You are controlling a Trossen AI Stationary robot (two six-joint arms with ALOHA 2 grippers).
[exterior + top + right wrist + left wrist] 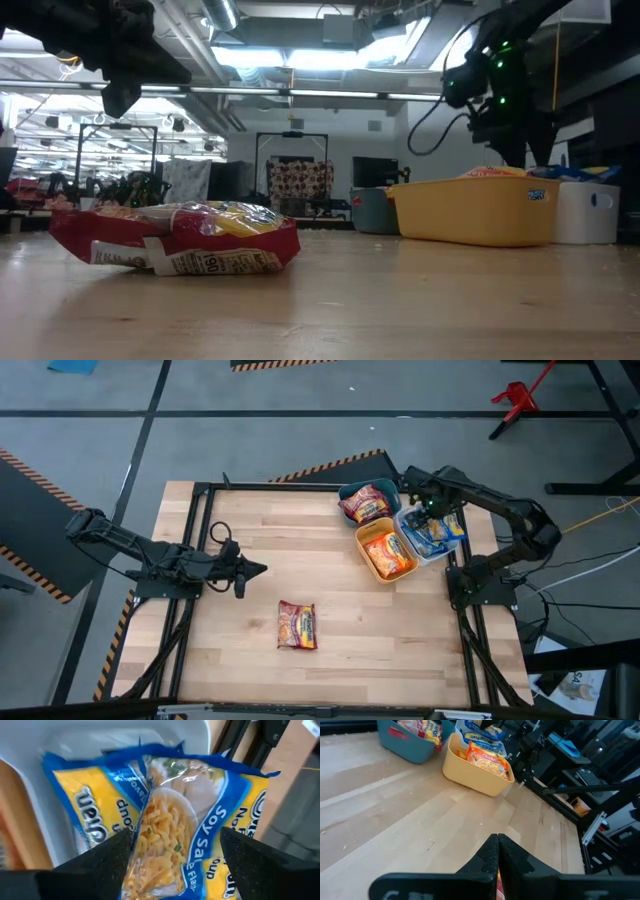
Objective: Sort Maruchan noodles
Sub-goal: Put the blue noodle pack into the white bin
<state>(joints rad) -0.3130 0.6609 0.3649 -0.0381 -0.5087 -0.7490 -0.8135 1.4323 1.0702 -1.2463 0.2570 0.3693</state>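
Hovering my right gripper (172, 855) over the white bin (449, 547), fingers spread, nothing between them. The blue-and-yellow packets (165, 825) lie directly below, in the bin. My left gripper (262, 570) is clenched shut on nothing, parked above the table's (400, 640) left-centre.

One dark red packet (297, 625) remains loose on the bare wood, near the middle-front, well apart from the bins. Orange packets fill the yellow bin (366, 556); red ones sit in the teal bin (347, 491).

Handling judgement: packet looks light, its film crinkly and probably slippery. The noodle block inside is likely brittle, so a hard squeeze could crack it. It lies flat, slightly domed in the low view. Best hold is probably across the short width, fingers straddling the edges, or by a sealed end flap.
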